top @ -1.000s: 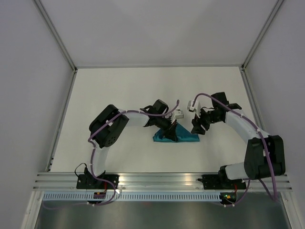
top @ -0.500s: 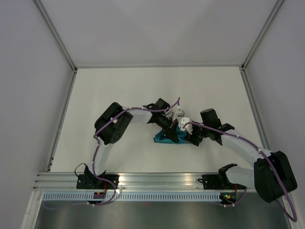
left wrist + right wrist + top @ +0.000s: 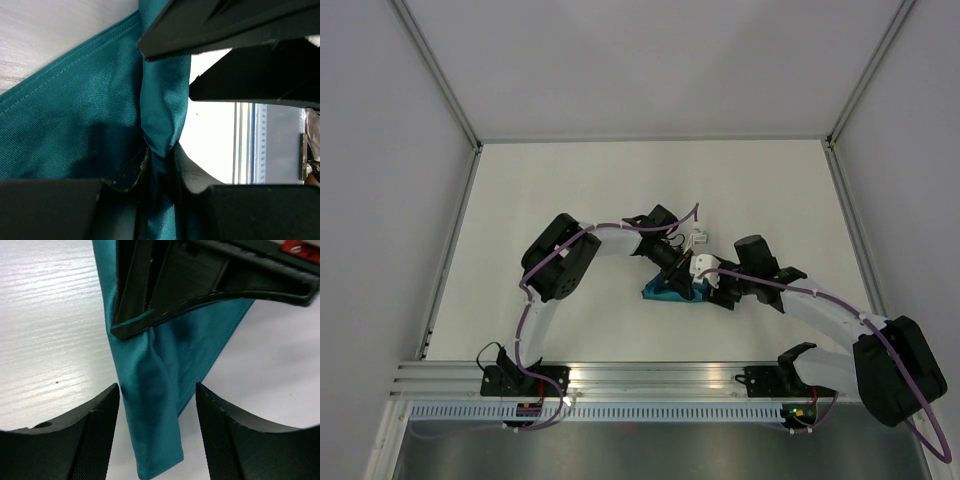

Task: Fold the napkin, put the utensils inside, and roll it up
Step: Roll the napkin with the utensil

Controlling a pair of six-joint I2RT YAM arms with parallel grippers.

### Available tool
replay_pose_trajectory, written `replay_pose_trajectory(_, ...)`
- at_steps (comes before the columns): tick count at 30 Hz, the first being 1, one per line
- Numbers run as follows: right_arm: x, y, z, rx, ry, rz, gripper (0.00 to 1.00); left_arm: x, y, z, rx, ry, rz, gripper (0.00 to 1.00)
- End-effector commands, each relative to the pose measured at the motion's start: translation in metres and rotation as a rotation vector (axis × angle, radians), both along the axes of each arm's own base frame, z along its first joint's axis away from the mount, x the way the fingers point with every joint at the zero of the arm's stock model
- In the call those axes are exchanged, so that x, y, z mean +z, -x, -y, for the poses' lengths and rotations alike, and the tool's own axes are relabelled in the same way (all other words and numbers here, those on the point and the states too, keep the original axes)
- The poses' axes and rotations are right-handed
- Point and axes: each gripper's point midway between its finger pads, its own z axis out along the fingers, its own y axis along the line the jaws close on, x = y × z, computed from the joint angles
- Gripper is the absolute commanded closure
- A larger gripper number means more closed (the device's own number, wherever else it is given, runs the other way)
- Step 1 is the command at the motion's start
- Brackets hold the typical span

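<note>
The dark teal napkin lies bunched on the white table, mostly hidden under both grippers in the top view. My left gripper is shut on a rolled fold of the napkin; the cloth runs between its fingers. My right gripper is open, its fingers on either side of the hanging end of that fold without touching it. The left gripper's black fingers show at the top of the right wrist view. No utensils are in view.
The white table has metal rails along its left and right sides and grey walls around it. The aluminium rail with both arm bases runs along the near edge.
My right gripper has moved left from beside the napkin's right end to straddle the fold held by the left gripper. The napkin looks more bunched and shorter. The left gripper has barely moved.
</note>
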Motion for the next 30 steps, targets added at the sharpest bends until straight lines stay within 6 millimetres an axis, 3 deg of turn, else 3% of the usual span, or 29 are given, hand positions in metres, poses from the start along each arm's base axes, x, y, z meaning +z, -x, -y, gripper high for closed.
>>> replay_pose_trajectory(1,0.001,-0.002,-0.002,0.007,0.003,0.059,0.32,-0.048,0.009,-0.023,0.042,-0.193,-0.055,0.96)
replay_pose_trajectory(14,0.004,0.003,-0.014,0.039,0.003,0.095,0.32,-0.051,0.010,-0.024,0.051,-0.214,-0.070,0.96)
replay_pose_trajectory(24,-0.017,0.015,-0.025,0.092,0.070,0.074,0.33,-0.050,0.009,-0.025,0.052,-0.217,-0.060,0.96)
replay_pose_trajectory(26,-0.022,0.015,-0.023,0.091,0.084,0.063,0.35,-0.049,0.009,-0.025,0.051,-0.214,-0.058,0.93)
replay_pose_trajectory(30,-0.033,0.016,-0.019,0.089,0.119,0.045,0.48,-0.048,0.010,-0.025,0.049,-0.209,-0.059,0.76)
